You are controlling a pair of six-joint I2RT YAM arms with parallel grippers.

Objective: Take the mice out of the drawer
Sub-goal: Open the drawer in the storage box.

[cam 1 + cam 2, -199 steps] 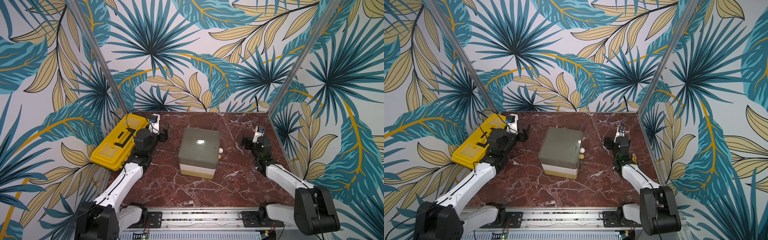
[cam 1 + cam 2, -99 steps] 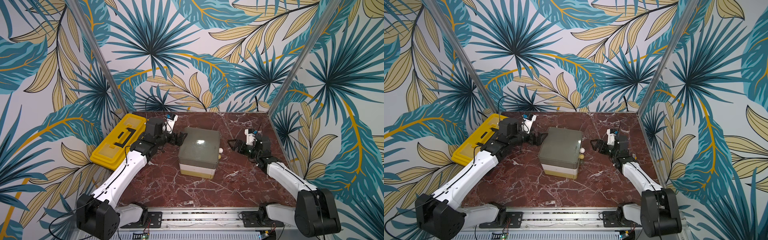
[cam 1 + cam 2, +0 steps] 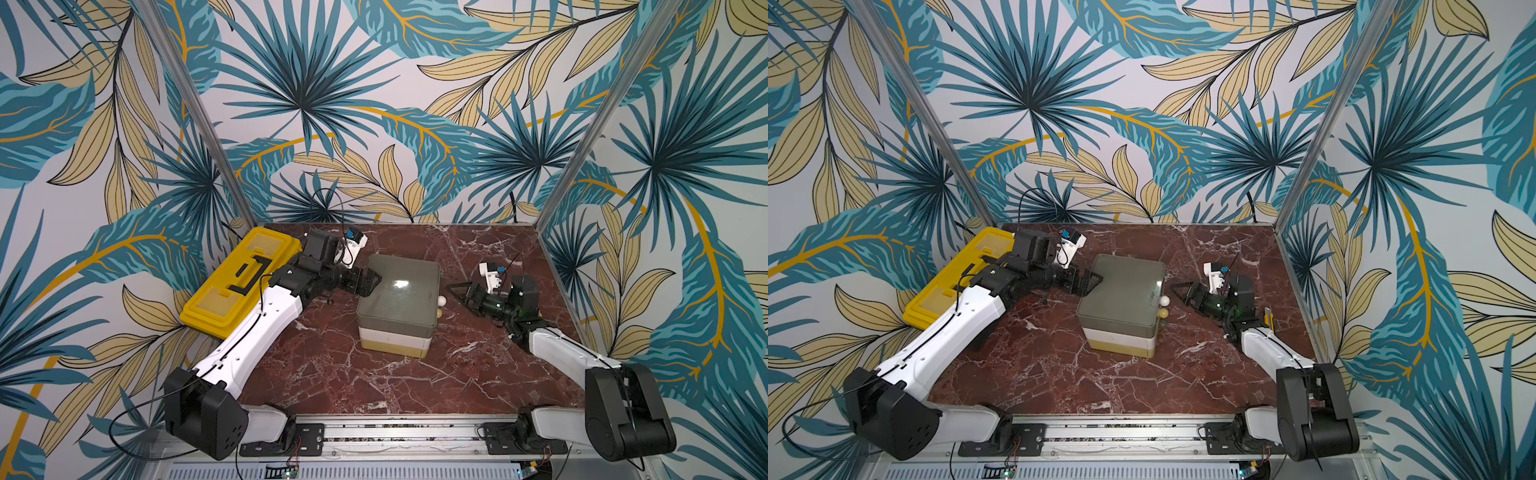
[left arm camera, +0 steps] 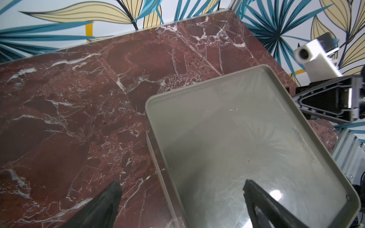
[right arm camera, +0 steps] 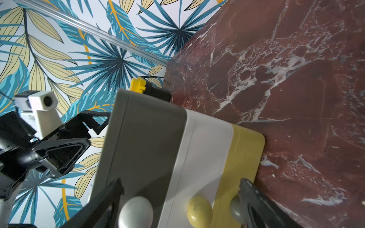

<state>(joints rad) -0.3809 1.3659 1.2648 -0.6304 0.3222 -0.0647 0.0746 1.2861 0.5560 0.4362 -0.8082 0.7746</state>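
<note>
You have one drawer unit (image 3: 397, 307) in the middle of the table (image 3: 374, 374), with three drawers stacked in it: grey (image 5: 142, 138) on top, white (image 5: 201, 142) in the middle and yellow (image 5: 245, 146) at the bottom. All three are closed, so you cannot tell where the mice lie. Three knobs show on the fronts, one white (image 5: 135, 212), one yellow (image 5: 199, 209) and one grey (image 5: 236, 207). Your two grippers are both spread wide and hold nothing. The left gripper (image 3: 371, 284) sits at the unit's top edge, one finger (image 4: 262, 205) over the grey top and one (image 4: 102, 205) over the table. The right gripper (image 3: 455, 293) faces the knob side with its fingers flanking the row of knobs. Whether it touches the grey knob cannot be told. One yellow toolbox (image 3: 243, 286) sits at the table's left edge, and one knife (image 3: 1269, 318) lies by the right arm.
</note>
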